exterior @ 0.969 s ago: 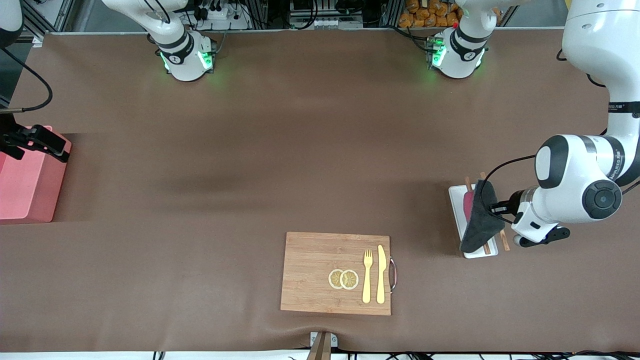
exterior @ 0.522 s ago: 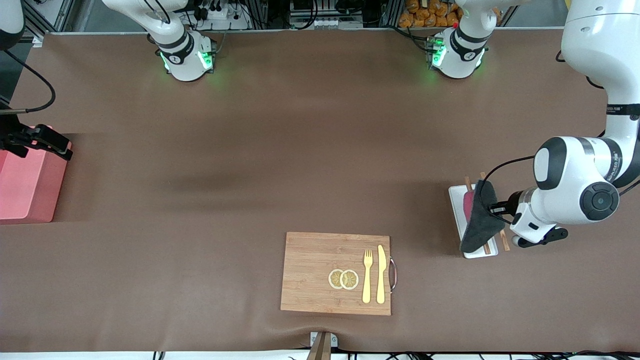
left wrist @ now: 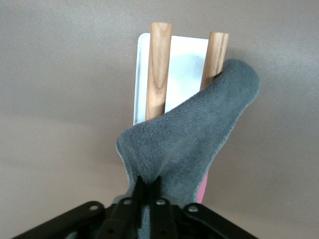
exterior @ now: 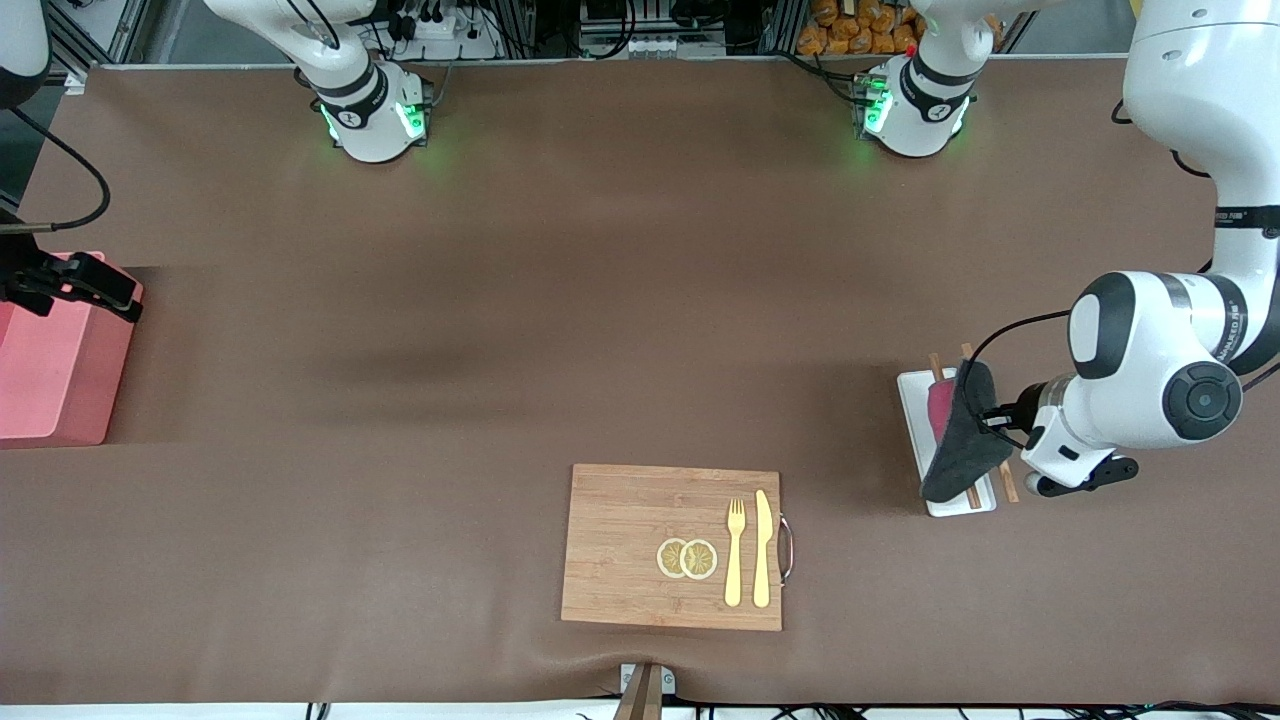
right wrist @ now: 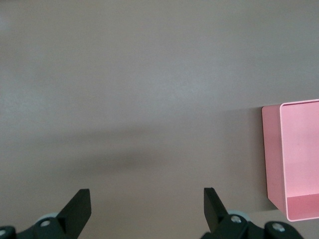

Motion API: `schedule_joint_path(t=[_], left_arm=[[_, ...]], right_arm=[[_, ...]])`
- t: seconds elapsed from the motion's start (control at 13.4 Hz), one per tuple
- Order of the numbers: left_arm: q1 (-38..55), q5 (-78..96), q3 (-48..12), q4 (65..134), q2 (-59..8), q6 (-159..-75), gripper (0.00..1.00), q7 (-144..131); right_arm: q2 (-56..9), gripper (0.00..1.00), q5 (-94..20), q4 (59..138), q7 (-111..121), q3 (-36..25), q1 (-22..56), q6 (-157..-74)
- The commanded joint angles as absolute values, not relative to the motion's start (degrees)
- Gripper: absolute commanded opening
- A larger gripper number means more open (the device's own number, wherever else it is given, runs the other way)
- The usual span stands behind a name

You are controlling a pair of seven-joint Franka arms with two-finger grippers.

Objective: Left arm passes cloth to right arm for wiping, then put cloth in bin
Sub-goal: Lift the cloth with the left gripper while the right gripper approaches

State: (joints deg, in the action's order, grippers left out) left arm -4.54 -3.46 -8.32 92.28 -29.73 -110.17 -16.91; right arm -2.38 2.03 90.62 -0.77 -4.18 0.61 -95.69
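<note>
The charcoal-grey cloth (exterior: 965,440) hangs from my left gripper (exterior: 990,415), which is shut on one edge of it and holds it just above the white tray (exterior: 912,420) at the left arm's end of the table. In the left wrist view the cloth (left wrist: 194,144) drapes from the shut gripper (left wrist: 148,185) over the tray (left wrist: 182,74) and two wooden sticks (left wrist: 158,69). The salmon-pink bin (exterior: 55,365) stands at the right arm's end. My right gripper (right wrist: 147,201) is open and empty, held over the table at the bin's (right wrist: 296,164) edge.
A wooden cutting board (exterior: 640,545) with two lemon slices (exterior: 687,558), a fork (exterior: 735,550) and a knife (exterior: 762,548) lies near the table's front edge. A red thing (exterior: 937,408) lies on the tray under the cloth.
The cloth has shifted very slightly in my left gripper. The right gripper has stayed put beside the bin.
</note>
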Motion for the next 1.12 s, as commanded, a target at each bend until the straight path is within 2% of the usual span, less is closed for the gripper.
schedule_joint_path(t=[0.0,0.3,0.52,1.04], left_arm=[[-4.8,-4.3,-8.4,92.5,-29.9,-110.5,0.00,-17.1],[-4.8,-4.1,-8.6,92.4,-29.3,-110.4,0.00,-17.1],[-4.6,0.4,-8.9,92.5,-26.0,-110.0,0.00,-17.0],[-4.5,8.3,-17.7,91.8,-21.6,-109.9,0.00,-22.2]], right_arm=[[-2.6,1.00,2.5,90.1,-0.9,-3.6,-0.7,-95.2],[-2.7,1.00,2.6,89.7,-2.6,-3.6,-0.2,-93.3],[-2.7,1.00,2.3,89.1,-17.0,-3.2,0.8,-89.8],[-3.5,1.00,1.2,89.2,-34.9,-3.1,5.3,-83.4]])
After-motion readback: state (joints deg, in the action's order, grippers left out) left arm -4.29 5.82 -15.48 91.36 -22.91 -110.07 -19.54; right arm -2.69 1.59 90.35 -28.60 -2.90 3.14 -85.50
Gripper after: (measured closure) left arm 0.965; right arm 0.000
